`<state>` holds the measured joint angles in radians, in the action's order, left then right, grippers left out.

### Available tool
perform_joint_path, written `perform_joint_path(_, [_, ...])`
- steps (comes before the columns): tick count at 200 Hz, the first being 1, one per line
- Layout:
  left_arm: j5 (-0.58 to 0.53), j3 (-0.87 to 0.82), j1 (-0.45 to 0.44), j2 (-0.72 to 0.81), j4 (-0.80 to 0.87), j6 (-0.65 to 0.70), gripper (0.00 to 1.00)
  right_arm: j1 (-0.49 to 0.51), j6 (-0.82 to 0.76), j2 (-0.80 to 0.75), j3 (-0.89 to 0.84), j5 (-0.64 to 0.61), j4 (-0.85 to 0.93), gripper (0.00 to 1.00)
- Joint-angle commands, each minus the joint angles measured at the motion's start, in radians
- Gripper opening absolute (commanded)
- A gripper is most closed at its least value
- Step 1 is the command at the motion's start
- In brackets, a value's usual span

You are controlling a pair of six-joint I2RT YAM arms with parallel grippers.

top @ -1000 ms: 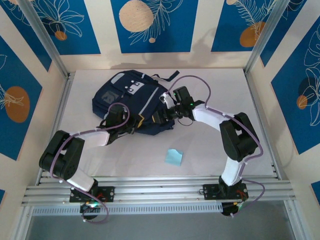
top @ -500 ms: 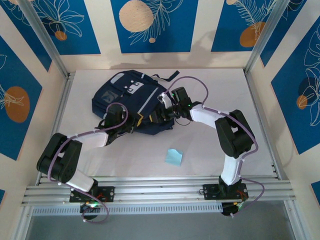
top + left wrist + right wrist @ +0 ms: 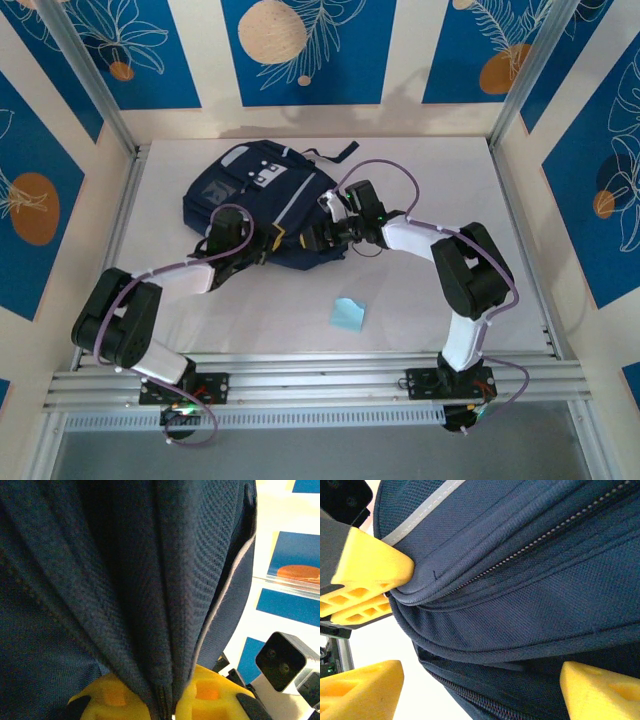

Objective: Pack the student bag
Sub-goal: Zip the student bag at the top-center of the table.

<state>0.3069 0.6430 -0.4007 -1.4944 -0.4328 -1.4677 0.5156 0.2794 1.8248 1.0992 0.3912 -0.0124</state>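
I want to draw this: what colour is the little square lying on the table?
The little square is light blue, clearest in the top external view.

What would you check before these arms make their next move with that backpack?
1. Grip of the left end effector on the large dark navy fabric backpack: ok, shut on a fabric fold.
2. Opening of the right end effector: ok, jaws wide, straddling the backpack's edge.
3. Backpack open for packing: cannot tell; the zipper by the right end effector looks closed.
4. Access to the small light blue square item: ok, lying free on the white table, apart from the backpack.
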Motion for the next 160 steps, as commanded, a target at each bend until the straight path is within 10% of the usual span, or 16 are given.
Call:
perform_joint_path(1, [-0.026,0.036,0.026,0.064,-0.127,0.012,0.00,0.014,0.038,-0.003,-0.011,0.018,0.015,0.82])
perform_joint_path(160, [0.000,0.030,0.049,0.025,-0.146,0.024,0.00,0.084,-0.001,-0.001,-0.009,0.115,0.056,0.67])
